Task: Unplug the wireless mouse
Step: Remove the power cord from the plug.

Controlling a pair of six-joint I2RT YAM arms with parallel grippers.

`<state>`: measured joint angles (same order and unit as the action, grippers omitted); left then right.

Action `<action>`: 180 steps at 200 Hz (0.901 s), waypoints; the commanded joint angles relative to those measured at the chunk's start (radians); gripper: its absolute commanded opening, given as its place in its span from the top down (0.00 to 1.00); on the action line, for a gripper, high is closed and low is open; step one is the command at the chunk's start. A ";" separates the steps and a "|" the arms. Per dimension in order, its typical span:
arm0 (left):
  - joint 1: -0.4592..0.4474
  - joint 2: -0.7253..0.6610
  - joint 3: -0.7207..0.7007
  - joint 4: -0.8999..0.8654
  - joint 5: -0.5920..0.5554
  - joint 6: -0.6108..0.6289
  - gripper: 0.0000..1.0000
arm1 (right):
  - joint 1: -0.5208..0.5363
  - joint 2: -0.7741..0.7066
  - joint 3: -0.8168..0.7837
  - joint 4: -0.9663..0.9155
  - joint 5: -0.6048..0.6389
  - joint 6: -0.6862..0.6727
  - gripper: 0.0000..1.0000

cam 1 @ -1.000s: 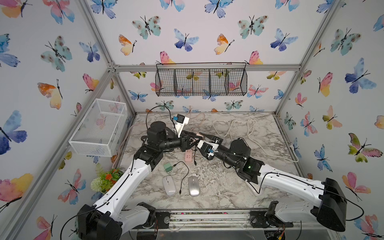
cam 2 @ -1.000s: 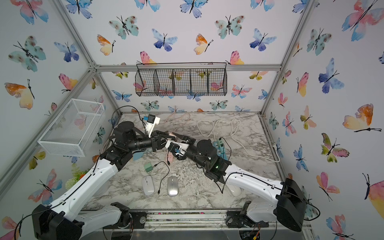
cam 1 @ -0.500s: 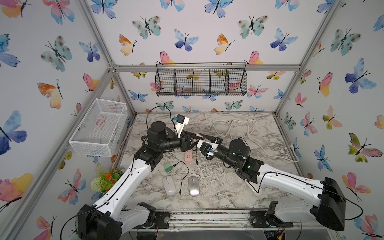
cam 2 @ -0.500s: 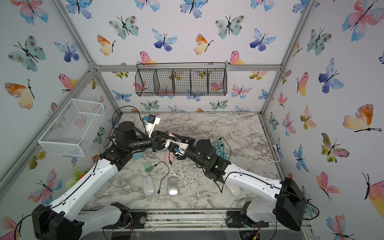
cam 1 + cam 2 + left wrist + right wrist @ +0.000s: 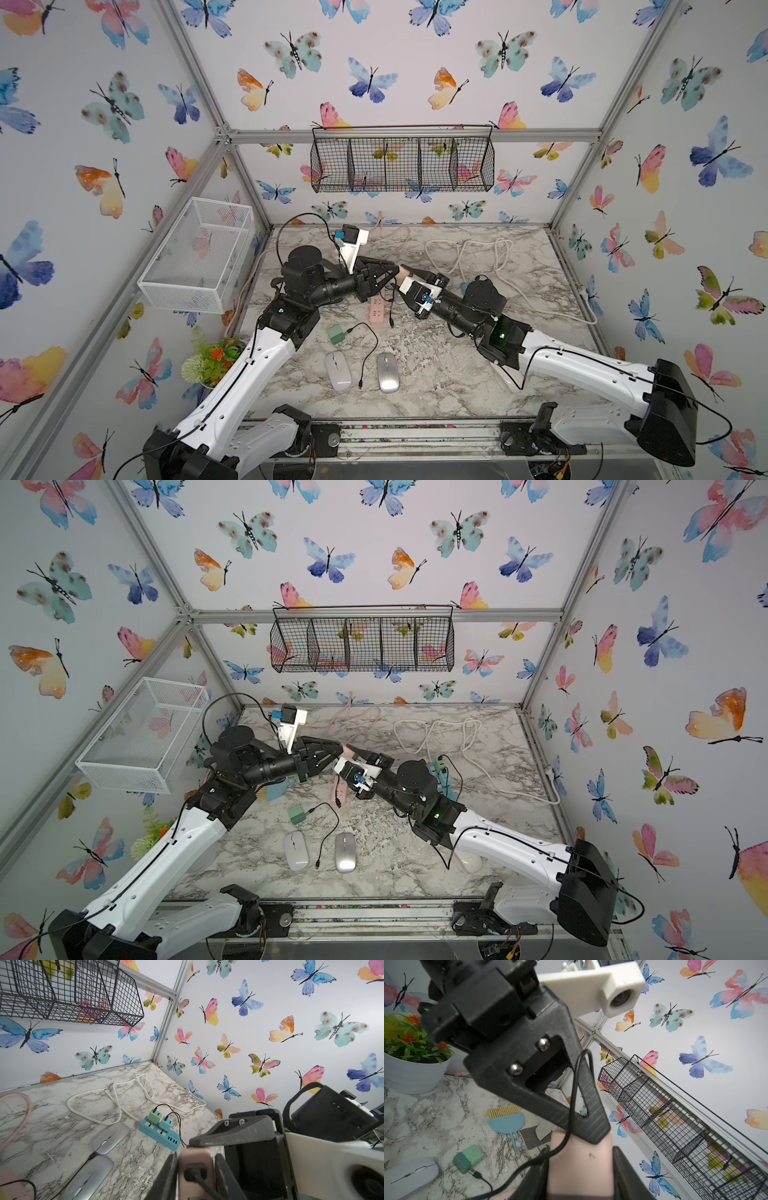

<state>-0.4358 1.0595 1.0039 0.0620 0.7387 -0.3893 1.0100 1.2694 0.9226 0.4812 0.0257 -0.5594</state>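
Both grippers meet above the middle of the table on one pink charger block (image 5: 404, 272). In the left wrist view my left gripper (image 5: 195, 1167) is closing on the block (image 5: 195, 1153), and a black cable (image 5: 200, 1178) is plugged into its face. In the right wrist view my right gripper (image 5: 580, 1167) is shut on the block's (image 5: 581, 1159) other end. The cable (image 5: 391, 311) hangs down from the block in a top view. Two silver mice (image 5: 110, 1137) lie on the marble below. A white mouse (image 5: 337, 371) and a silver mouse (image 5: 387, 372) lie near the front.
A pink power strip (image 5: 377, 309) and a green charger (image 5: 336, 334) with its black lead lie under the arms. A teal power strip (image 5: 160, 1134) holds two green chargers. White cord coils (image 5: 469, 257) lie at the back. A potted plant (image 5: 212, 359) stands at the left edge.
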 commanded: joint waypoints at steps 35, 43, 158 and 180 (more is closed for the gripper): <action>-0.004 -0.012 -0.004 0.038 0.005 -0.016 0.86 | 0.009 -0.019 -0.010 -0.001 -0.018 0.027 0.70; -0.004 -0.014 -0.004 0.039 0.005 -0.016 0.88 | 0.009 -0.019 -0.011 -0.001 -0.018 0.027 0.70; 0.047 -0.065 0.007 -0.001 0.025 0.007 1.00 | 0.007 -0.046 -0.053 -0.162 0.114 0.090 0.80; 0.069 -0.070 0.004 0.011 0.061 -0.002 1.00 | 0.006 -0.051 -0.069 -0.194 0.127 0.106 0.82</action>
<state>-0.3954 1.0302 1.0039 0.0292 0.7490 -0.3973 1.0206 1.2259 0.8845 0.3817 0.0914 -0.4923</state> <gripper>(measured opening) 0.136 0.447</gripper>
